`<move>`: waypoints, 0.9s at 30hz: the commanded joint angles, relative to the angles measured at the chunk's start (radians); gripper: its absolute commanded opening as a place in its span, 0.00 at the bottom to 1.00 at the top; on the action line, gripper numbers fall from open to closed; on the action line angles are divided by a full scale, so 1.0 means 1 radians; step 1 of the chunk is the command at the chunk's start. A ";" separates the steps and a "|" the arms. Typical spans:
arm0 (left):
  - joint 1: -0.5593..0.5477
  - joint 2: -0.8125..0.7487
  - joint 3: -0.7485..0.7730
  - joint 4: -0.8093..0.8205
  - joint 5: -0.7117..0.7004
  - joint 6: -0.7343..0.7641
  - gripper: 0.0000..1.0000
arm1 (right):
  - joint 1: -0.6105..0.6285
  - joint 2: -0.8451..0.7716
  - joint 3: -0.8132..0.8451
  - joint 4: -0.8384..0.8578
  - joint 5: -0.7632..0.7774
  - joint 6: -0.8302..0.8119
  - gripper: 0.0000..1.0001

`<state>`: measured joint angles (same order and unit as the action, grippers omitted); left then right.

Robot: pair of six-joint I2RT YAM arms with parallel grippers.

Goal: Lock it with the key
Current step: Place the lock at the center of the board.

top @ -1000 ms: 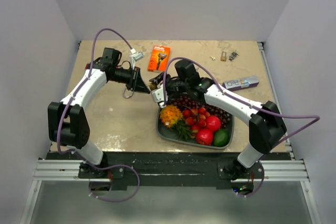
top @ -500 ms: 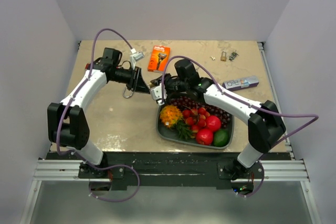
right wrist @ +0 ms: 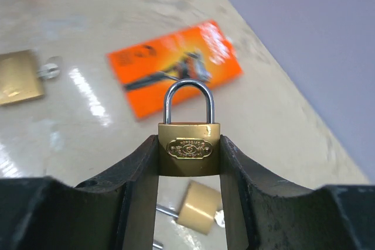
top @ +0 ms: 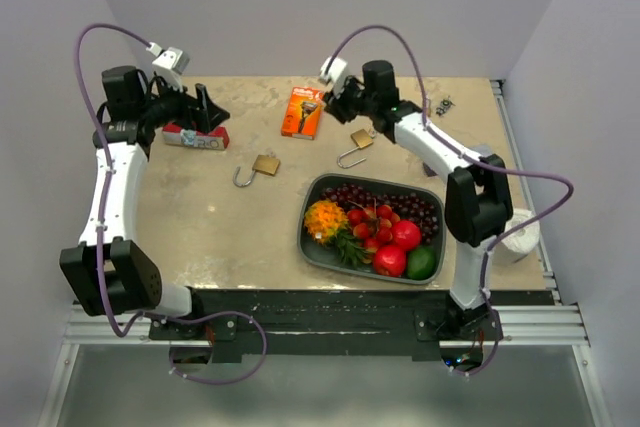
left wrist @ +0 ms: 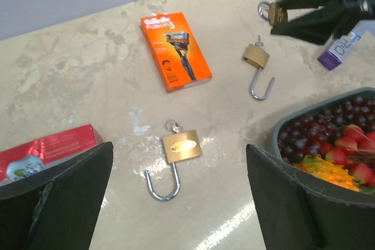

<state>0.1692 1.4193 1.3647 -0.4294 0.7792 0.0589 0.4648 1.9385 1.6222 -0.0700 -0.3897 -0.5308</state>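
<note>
Just right of the orange razor box (top: 302, 111), right gripper (right wrist: 188, 150) is clamped on a small shut padlock (right wrist: 188, 148). Left gripper (left wrist: 179, 168) gapes wide; an open padlock (left wrist: 181, 146) lies near-left of the box.

Red pack (left wrist: 47, 147) half behind a finger (left wrist: 64, 197) of the left tool (left wrist: 179, 147), tray (left wrist: 281, 133) cut by the right edge, orange box (right wrist: 176, 65) blurred and loose padlock (right wrist: 17, 77) cut at left edge in the right tool's view, far small things (top: 443, 104) too small to tell.
</note>
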 commanded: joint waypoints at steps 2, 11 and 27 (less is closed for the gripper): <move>-0.008 -0.002 -0.001 0.138 -0.133 -0.123 0.99 | -0.126 0.143 0.220 -0.107 0.296 0.474 0.00; -0.005 0.010 -0.046 0.169 -0.121 -0.157 0.99 | -0.190 0.348 0.367 -0.172 0.472 0.561 0.00; -0.007 0.027 -0.067 0.129 -0.103 -0.171 1.00 | -0.244 0.471 0.410 -0.123 0.540 0.615 0.04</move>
<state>0.1623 1.4422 1.3102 -0.3115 0.6613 -0.0944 0.2237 2.4111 1.9766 -0.2470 0.1112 0.0521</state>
